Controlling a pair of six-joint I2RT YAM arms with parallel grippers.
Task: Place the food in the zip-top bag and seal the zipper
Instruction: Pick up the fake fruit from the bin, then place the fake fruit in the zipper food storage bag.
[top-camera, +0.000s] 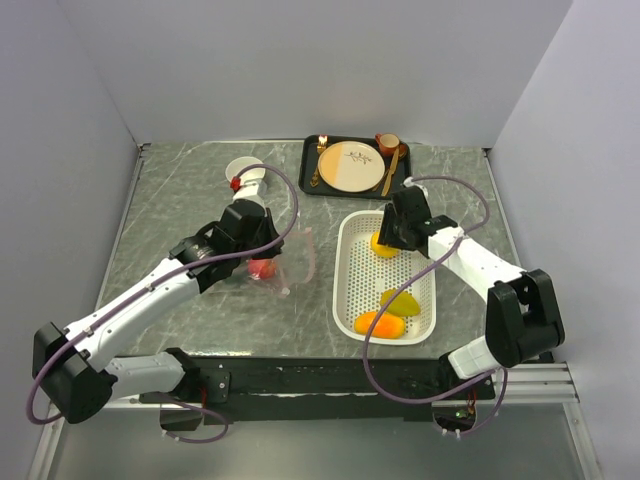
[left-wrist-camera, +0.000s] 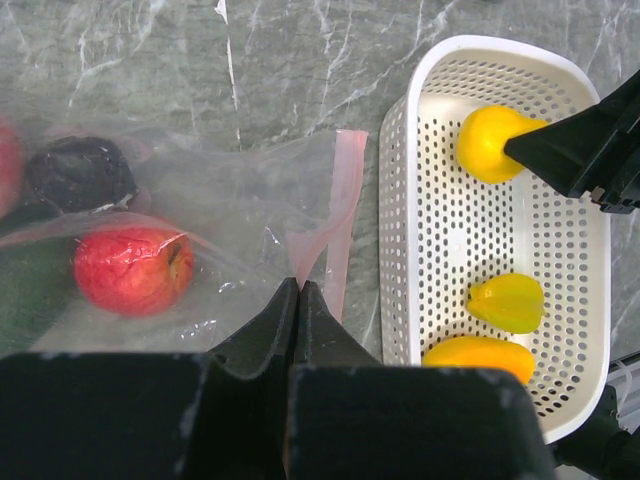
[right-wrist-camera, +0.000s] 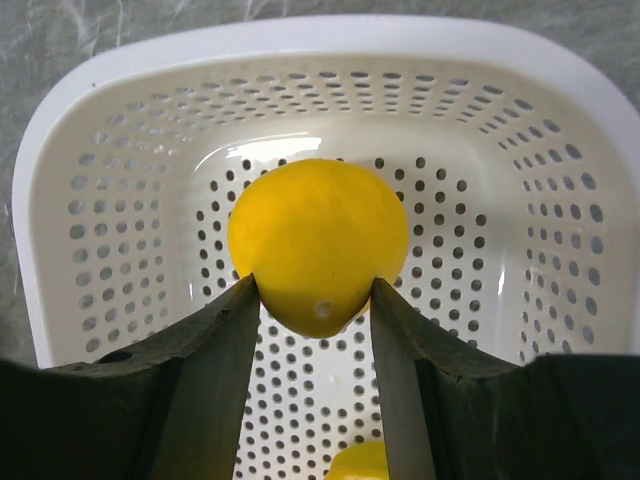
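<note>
While your orange piece (top-camera: 380, 325) and yellow-green piece (top-camera: 402, 300) sit side by side at the near end of the white basket (top-camera: 345, 290), the bag action is just left of it. Your left gripper (left-wrist-camera: 298, 292) has its jaws pinched together on the edge of the zip-top bag (left-wrist-camera: 230, 195), right by the pink zipper (left-wrist-camera: 347, 185), which is folded over. A red fruit (left-wrist-camera: 130, 270) and the dark avocado (left-wrist-camera: 78, 172) are inside the bag. Further back, your right gripper (right-wrist-camera: 315, 295) is clamped on a yellow fruit (right-wrist-camera: 318, 230) at the basket's far end. Can't tell if it's lifted. Past that sits a black tray (top-camera: 308, 190) with a plate (top-camera: 350, 165).
</note>
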